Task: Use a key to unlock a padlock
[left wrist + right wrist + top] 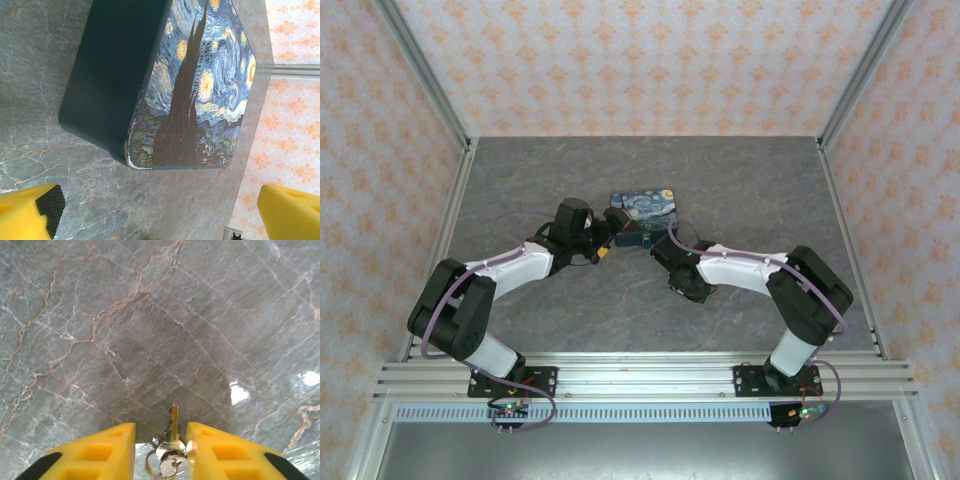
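Observation:
A small brass key [173, 426] on a silver ring [153, 466] lies on the marble table [150, 330], its blade pointing away from the wrist. My right gripper [161, 432] straddles it. The right finger [220, 452] touches the key's head, and a gap remains on the left finger's [105, 450] side. My left gripper [162, 215] is wide open just left of the dark blue swirly-patterned box [190, 95], holding nothing. From above, both grippers [608, 240] [672, 256] sit close to the box [642, 206]. The padlock is on the front of the box.
The box rests mid-table, its teal side [110, 75] facing the left arm. Metal frame posts [430, 100] and patterned walls [640, 60] enclose the table. Open marble lies behind and to both sides of the box.

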### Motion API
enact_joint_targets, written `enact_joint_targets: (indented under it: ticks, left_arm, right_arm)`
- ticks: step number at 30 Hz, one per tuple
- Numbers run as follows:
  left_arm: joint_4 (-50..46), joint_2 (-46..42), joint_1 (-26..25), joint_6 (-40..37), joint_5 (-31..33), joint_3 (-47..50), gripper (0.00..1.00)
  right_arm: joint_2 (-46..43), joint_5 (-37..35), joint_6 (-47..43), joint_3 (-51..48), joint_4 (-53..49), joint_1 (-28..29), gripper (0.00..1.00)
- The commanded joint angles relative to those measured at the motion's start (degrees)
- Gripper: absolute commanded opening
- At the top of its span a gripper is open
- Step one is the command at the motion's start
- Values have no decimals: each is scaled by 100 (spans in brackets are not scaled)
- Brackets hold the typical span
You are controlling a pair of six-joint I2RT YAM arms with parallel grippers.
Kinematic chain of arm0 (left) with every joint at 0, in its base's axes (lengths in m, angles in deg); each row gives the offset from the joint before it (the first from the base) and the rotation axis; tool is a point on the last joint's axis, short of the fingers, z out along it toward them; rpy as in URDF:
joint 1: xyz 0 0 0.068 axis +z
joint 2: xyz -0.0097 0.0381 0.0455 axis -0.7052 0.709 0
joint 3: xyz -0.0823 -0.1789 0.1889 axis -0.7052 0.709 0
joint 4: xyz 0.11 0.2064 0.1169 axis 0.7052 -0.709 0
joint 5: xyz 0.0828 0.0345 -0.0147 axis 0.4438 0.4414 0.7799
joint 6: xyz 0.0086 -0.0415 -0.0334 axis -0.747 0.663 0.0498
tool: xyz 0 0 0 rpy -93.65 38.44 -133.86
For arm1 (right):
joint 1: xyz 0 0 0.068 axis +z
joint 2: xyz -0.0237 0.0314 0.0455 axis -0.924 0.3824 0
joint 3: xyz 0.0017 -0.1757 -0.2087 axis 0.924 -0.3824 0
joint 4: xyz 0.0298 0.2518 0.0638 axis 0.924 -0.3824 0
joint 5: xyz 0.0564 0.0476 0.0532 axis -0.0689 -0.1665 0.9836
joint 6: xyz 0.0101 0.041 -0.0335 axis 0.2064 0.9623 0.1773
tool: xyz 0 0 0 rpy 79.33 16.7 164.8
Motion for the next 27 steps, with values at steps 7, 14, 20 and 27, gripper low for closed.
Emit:
enact_joint_targets:
  ticks: [7, 14, 20, 27]
  left_arm:
    - [-95, -29, 42, -98, -37, -65, 100]
    - [-338, -57, 43, -218, 59, -81, 100]
    - [-476, -132, 42, -317, 161, -71, 100]
    - [-617, -242, 24, -373, 191, -108, 100]
  right_arm:
    - [-14, 443, -121, -422, 488, 15, 0]
    - [-733, 564, -657, -918, 1251, -256, 0]
    - [-1493, 719, -1117, -1315, 1838, -461, 0]
    - [-2039, 754, -1557, -1411, 2236, -532, 0]
